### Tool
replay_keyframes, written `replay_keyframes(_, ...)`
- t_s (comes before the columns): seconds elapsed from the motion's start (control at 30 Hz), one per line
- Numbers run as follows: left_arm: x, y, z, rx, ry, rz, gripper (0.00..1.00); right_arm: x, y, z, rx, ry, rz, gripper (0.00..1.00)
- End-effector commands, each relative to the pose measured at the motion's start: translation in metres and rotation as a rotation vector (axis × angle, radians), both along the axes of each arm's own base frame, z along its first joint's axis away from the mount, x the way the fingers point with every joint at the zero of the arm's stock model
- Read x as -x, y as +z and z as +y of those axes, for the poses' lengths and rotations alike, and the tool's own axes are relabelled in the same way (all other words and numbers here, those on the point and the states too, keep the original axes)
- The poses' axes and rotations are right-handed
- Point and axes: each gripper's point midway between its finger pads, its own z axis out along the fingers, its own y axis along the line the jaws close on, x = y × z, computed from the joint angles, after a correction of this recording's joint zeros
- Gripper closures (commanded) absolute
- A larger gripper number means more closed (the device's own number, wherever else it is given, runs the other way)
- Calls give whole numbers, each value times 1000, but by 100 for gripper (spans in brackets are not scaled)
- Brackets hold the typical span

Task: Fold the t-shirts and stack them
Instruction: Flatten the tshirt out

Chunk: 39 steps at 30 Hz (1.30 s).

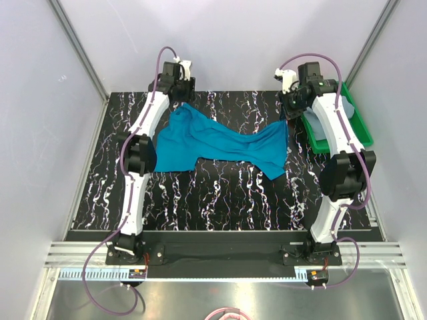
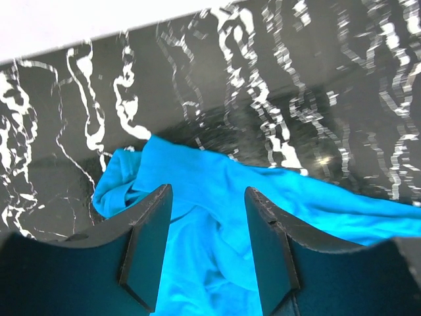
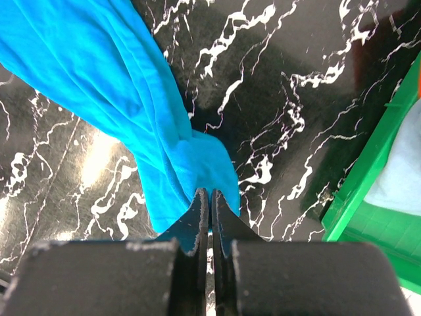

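Tabletop (image 1: 220, 200) in black with white veins, seen from above, with two white robot arms reaching toward its far edge. One teal-blue t-shirt (image 1: 220, 143) lies stretched across the upper middle of the frame, rumpled and unfolded, sagging between the arms.

At the upper left, the left claw (image 2: 209, 257) stands open. Its wrist camera shows the two dark fingers on either side of a bunched corner of the shirt, not pinching it. At the upper right, the right claw (image 3: 210, 201) is closed tight on the shirt's other corner, and the cloth runs from its tips toward the upper left of that wrist view.

A green tray (image 1: 361, 127) sits at the right edge of the tabletop, just beside the right claw. It holds pale grey-blue cloth (image 3: 402, 174); whether that cloth is folded cannot be told.

No fold shows in the teal-blue t-shirt, and no stack shows on the tabletop. The task looks near its start: this shirt seems to be getting spread flat, and the folding, the stacking and the cloth in the tray all appear left to do.
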Motion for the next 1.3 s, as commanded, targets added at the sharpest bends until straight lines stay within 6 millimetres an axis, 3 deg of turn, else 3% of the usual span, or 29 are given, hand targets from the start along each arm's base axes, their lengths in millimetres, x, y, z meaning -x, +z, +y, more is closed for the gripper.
replay_keyframes(0.0,-9,1,8,1,25,-27,47,0,16,1,16,8,-59,100)
replay_keyframes(0.57,-5,-44,18,13,31,72,47,-8,11,0,26,5,-53,100)
replay_keyframes(0.8,-16,-57,25,4,48,63,47,-10,12,-3,45,2,-60,100)
replay_keyframes(1.0,-21,-61,24,18,55,57,49,-9,8,-5,56,-2,-51,100)
replay_keyframes(1.17,-24,-59,22,-7,58,34,64,-10,8,-3,63,2,-54,100)
replay_keyframes(1.27,-30,-45,25,-13,86,-4,66,-11,7,0,63,9,-54,100)
